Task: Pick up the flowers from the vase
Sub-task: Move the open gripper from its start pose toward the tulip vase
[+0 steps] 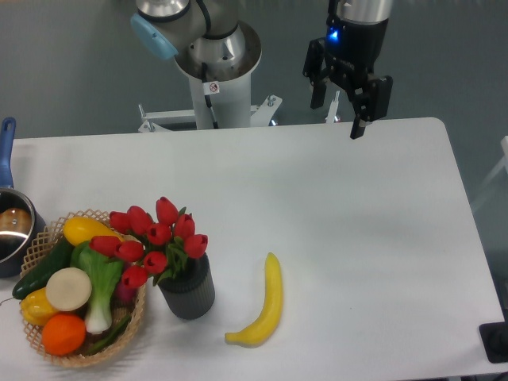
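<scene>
Nearest us, a smooth curved yellow banana [267, 308] lies on the matte white table [357, 222], just right of the vase [189, 292]. We see the vase as a short dark grey ribbed cylinder, upright near the front left. From it rise the flowers [155, 238]: glossy red tulip buds, pointed ovals, with green leaves between them, spreading wider than the vase and leaning left over the basket [48, 349] rim. We note the basket is woven wicker, round, touching or just beside the vase, packed with an orange, a yellow squash, a dark green cucumber, a white-and-green leafy vegetable and a pale round slice. At the far left edge sits a metal pot [11, 230] with a blue handle. We see the black gripper [340, 105] hanging above the table's back edge, well apart from the flowers, fingers spread wide, holding nothing.
</scene>
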